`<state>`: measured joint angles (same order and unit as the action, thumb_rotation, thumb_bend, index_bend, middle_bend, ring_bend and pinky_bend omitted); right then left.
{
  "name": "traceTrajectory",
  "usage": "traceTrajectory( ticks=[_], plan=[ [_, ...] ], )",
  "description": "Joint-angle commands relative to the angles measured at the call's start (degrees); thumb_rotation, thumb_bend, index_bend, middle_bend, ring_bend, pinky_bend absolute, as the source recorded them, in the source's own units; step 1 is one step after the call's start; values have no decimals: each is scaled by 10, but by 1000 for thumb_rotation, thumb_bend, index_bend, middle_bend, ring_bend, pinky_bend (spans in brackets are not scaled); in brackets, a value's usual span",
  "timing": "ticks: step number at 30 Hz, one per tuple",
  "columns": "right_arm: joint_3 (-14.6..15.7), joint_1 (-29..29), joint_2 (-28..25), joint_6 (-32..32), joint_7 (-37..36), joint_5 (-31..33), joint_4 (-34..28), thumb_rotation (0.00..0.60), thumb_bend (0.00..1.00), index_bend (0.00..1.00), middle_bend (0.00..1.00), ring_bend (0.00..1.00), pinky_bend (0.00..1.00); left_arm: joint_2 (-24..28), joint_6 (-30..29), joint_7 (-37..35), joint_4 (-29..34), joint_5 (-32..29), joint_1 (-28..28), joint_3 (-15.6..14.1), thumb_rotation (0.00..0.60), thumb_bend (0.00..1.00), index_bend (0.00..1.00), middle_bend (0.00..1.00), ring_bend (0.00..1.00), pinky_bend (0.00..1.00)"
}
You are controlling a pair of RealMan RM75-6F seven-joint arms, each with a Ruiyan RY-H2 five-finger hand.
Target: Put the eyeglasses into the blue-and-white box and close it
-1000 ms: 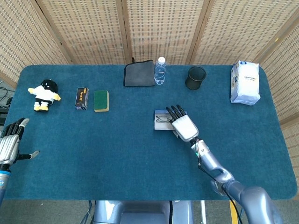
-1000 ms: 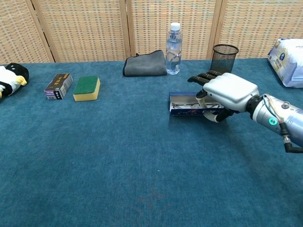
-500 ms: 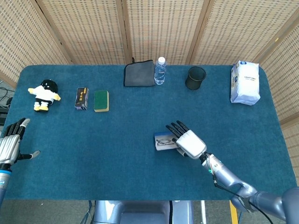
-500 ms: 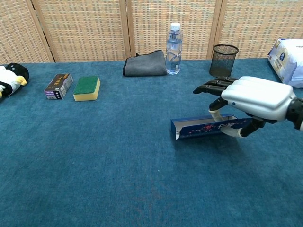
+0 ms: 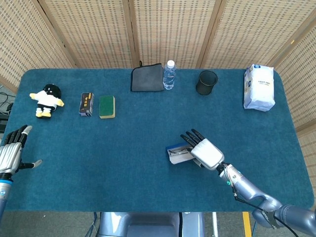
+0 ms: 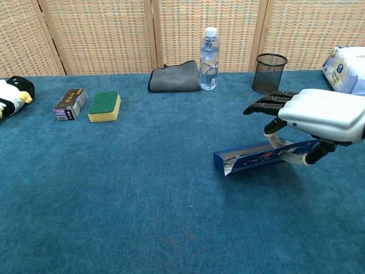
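Box [image 6: 259, 159] lifted, tilted, gripped by right hand [image 6: 319, 117]
Level before closing; keep grip at 3 o'clock end; left hand [image 5: 11, 150] spread, empty

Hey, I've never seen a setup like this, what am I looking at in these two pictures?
A two-armed robot with humanlike hands sits at a blue table. One picture looks down from its head, the other forward from its chest. Its right hand grips a blue-and-white box, tilted, at one end. Its left hand holds nothing, fingers apart, at the table's edge. Along the far side lie a plush toy, small dark box, sponge, grey cloth, water bottle, mesh cup and white packet.
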<state>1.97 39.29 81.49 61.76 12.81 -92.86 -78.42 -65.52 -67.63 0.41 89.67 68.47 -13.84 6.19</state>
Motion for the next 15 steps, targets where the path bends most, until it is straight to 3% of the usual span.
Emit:
traceTrajectory(
  ticks=[1,15],
  plan=[
    [0,0,-1,-4,2,1,0,600,543,674,83,0,62,0,1,0,0,0,0,0,600,0,0,0,0,0],
    [-13,28,32,-61,60,7,45,600,543,674,83,0,62,-3,-1,7,0,-1,0,-2,600,0,0,0,0,0]
  ],
)
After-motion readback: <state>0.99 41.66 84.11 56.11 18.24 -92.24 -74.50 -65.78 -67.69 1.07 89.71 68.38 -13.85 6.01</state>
